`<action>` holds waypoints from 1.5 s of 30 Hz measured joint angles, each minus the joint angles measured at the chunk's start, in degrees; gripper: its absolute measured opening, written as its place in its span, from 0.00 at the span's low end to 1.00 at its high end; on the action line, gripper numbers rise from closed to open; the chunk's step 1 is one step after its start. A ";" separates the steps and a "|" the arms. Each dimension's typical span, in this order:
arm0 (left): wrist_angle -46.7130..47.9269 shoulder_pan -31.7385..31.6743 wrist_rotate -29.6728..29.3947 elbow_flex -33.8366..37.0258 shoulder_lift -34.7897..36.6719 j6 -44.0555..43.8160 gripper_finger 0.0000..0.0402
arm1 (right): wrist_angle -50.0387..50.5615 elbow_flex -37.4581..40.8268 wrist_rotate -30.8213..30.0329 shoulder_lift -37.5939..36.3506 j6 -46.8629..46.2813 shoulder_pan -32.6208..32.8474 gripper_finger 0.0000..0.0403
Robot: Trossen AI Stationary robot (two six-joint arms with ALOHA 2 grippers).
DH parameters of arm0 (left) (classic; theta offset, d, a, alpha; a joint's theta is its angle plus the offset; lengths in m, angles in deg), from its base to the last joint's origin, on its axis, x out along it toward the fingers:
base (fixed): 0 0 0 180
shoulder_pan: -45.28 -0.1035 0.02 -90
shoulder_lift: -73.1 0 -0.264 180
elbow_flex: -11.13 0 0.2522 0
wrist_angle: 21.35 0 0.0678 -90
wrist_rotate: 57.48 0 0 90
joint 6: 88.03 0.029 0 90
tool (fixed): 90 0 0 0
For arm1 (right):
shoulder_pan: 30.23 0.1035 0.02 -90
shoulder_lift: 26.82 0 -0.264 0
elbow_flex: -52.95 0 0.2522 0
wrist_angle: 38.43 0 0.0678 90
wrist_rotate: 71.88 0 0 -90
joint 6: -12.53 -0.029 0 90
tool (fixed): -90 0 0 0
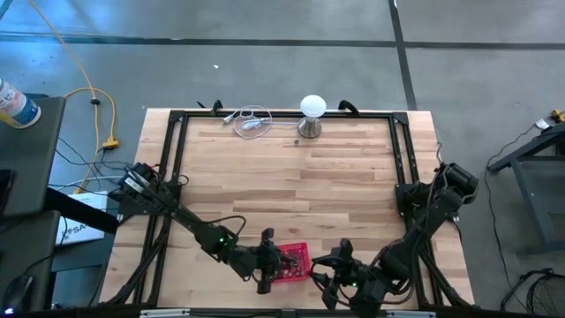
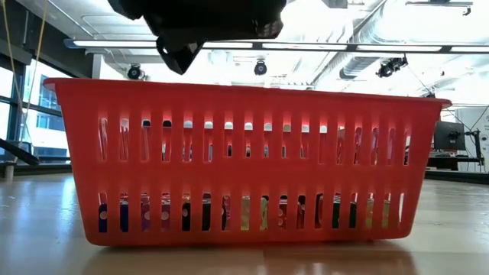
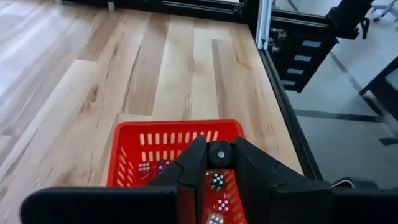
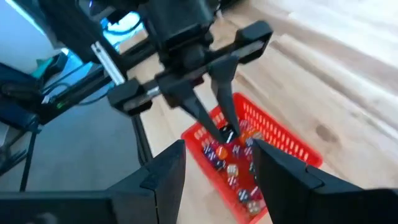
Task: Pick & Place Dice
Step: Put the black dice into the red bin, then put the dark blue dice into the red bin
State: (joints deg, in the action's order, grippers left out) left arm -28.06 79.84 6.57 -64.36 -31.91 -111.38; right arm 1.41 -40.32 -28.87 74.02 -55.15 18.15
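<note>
One die (image 3: 216,181) between left claw (image 3: 217,163) tips.

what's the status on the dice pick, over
Left pincer over the red slotted plastic basket, gripping one small dark die. Right pincer open, waiting beside the basket. Nothing in the way.

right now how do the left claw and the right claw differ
Place: the left claw hangs over the red basket, its tips clear above the dice in it; the right claw waits beside the basket, off its right side.

Load: the left claw pinches a dark die between its fingertips; the right claw holds nothing.

Gap: the left claw's fingers stand close together, the right claw's wide apart.

Shared: both are dark two-finger claws near the table's front edge.
</note>
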 joint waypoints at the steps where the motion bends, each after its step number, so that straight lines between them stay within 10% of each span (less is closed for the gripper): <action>1: 0.22 -0.06 -0.33 0.00 0.00 0.00 0.15 | 0.03 0.01 -0.57 0.00 -0.01 0.00 0.44; 19: 4.34 -0.10 1.32 0.00 0.00 0.31 0.33 | -0.15 0.00 -1.86 -0.02 3.29 -4.27 0.44; 30: 5.75 -0.10 1.91 0.00 0.00 0.17 0.33 | -0.17 0.00 9.98 -0.07 6.47 -9.44 0.44; 45: 11.17 -9.74 8.17 0.04 9.67 -3.73 0.33 | 6.77 0.02 -1.66 -2.42 0.58 -7.15 0.44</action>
State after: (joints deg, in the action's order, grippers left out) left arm -16.89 70.10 14.74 -64.32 -22.24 -115.10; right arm 8.18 -40.30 -30.53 71.60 -54.56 11.00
